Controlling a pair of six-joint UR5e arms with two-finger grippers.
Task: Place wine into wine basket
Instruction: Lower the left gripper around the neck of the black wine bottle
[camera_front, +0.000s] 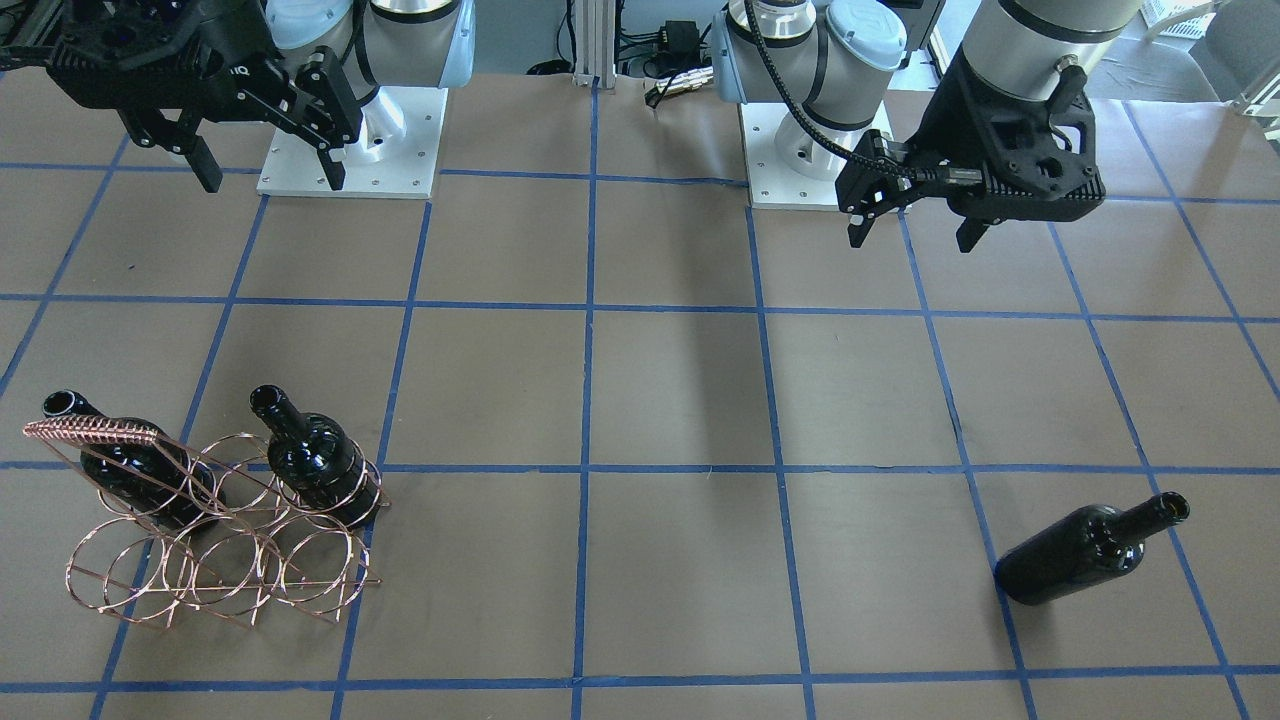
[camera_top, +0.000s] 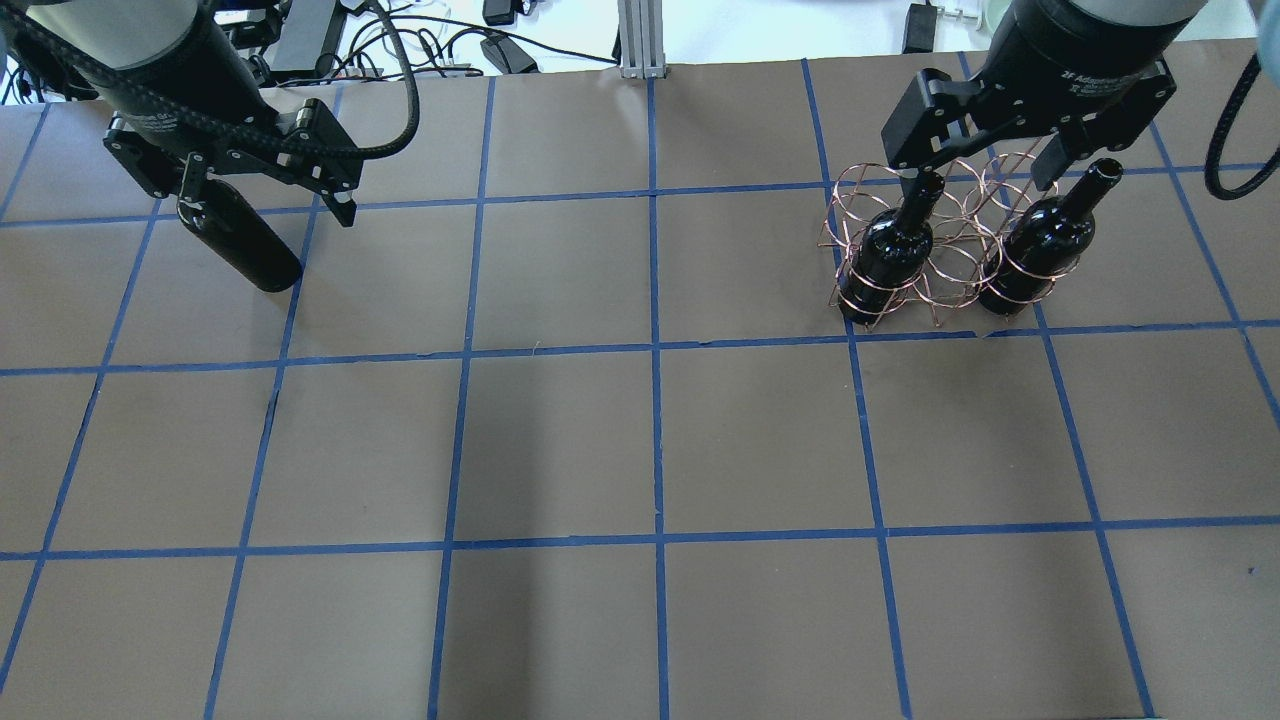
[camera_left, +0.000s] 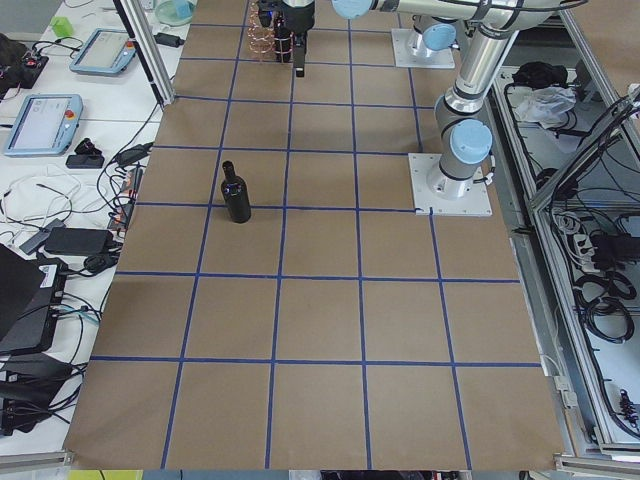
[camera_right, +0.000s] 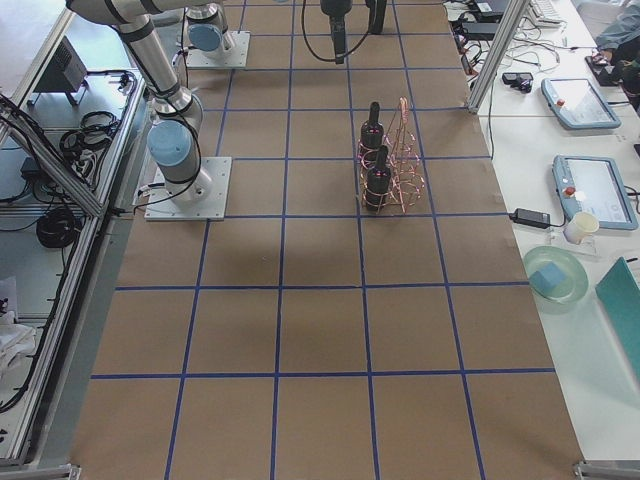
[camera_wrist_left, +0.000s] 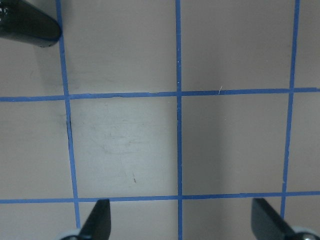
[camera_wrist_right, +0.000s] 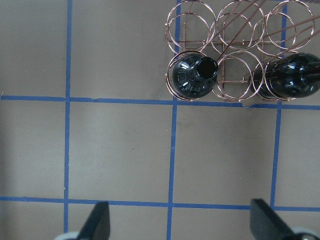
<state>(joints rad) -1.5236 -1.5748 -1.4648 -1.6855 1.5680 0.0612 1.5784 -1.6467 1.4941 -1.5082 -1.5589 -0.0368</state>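
A glossy black wine bottle (camera_front: 1085, 555) stands alone and upright on the brown table; it also shows in the overhead view (camera_top: 240, 240), the left side view (camera_left: 236, 193) and at the top left of the left wrist view (camera_wrist_left: 25, 22). The copper wire wine basket (camera_front: 220, 545) (camera_top: 940, 240) (camera_wrist_right: 235, 55) holds two look-alike bottles (camera_top: 895, 250) (camera_top: 1040, 245) in the end rings of the row nearer the robot. My left gripper (camera_top: 268, 210) (camera_front: 910, 242) hangs open and empty on my side of the lone bottle. My right gripper (camera_top: 980, 180) (camera_front: 273, 185) hangs open and empty on my side of the basket.
The basket's middle ring in the near row and its far row hold nothing. The arm bases (camera_front: 350, 150) (camera_front: 810, 160) stand at the robot's table edge. Cables (camera_top: 450, 45) lie past the far edge. Blue tape lines grid the table.
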